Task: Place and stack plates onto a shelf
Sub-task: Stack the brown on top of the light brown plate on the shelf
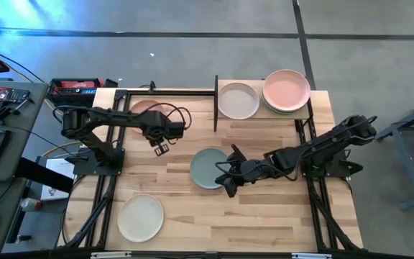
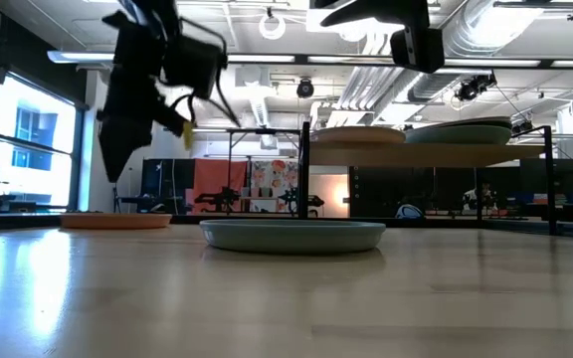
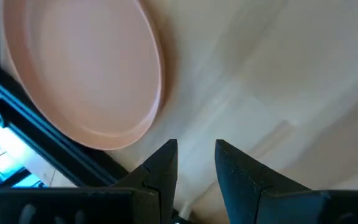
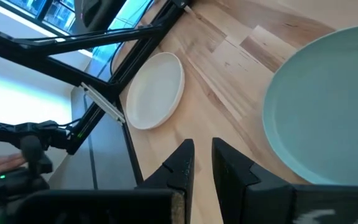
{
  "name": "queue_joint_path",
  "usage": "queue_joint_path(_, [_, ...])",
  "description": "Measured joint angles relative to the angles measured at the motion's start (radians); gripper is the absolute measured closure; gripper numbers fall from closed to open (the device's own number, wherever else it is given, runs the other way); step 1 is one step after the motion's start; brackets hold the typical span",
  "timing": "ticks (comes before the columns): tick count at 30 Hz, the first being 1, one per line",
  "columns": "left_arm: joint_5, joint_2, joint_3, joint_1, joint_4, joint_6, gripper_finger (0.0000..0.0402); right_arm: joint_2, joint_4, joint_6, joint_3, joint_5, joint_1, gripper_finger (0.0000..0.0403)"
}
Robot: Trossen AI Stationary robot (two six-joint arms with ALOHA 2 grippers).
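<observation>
Shelf [image 1: 261, 114], light wood on black frame, at far table edge; cream plate [image 1: 238, 100] and pink plate [image 1: 287, 90] stack set side by side on it. Blue-green plate [image 1: 207, 167] flat mid-table. Peach plate [image 1: 146, 108] far left. Cream-white plate [image 1: 140, 217] near left.

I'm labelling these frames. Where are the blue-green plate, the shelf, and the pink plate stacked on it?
blue-green plate [image 1: 208, 168]: high view, centre of its dish.
shelf [image 1: 256, 114]: high view, bare wooden board at its near edge between the plates.
pink plate [image 1: 286, 89]: high view, centre of its dish.
</observation>
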Motion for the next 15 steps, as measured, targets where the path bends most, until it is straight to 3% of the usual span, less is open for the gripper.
queue_joint_path(6, [0.01,0.0,-0.084,0.088,0.138,0.065,0.0304,0.0,0.001,0.0,0.0,0.004,0.0,0.0363])
queue_joint_path(15, [0.035,0.0,-0.1,0.209,0.233,0.149,0.0304,0.0,0.001,0.0,0.0,0.004,-0.001,0.0363])
